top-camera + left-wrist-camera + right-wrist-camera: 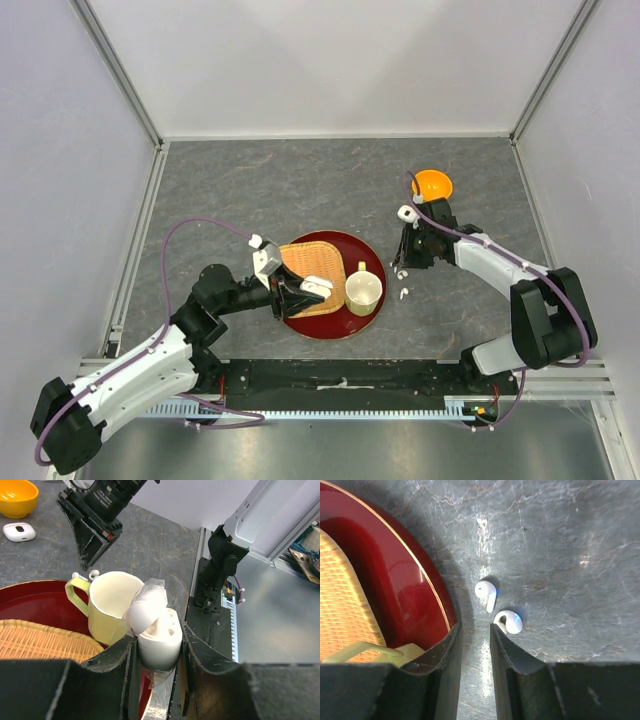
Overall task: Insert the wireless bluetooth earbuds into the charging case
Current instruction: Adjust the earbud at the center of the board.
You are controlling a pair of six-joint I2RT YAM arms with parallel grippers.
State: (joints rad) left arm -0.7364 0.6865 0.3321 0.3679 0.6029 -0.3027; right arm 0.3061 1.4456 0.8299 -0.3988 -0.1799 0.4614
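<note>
My left gripper (158, 652) is shut on a white charging case (159, 632) with its lid open, held upright beside the cream cup (112, 605); it also shows in the top view (303, 291). Three tiny white earbuds (486, 591) (510, 621) lie on the grey table right of the red tray. My right gripper (475, 630) hangs just above two of them, jaws a little apart and empty; the nearer earbud touches its right fingertip. In the top view these two (400, 272) (404, 293) lie by the right gripper (404, 258). The third earbud lies nearer the front of the table.
A red round tray (335, 328) holds a woven mat (305, 262) and the cream cup (362, 290). An orange bowl (433, 184) and a closed white case (406, 212) sit at the back right. Grey walls enclose the table.
</note>
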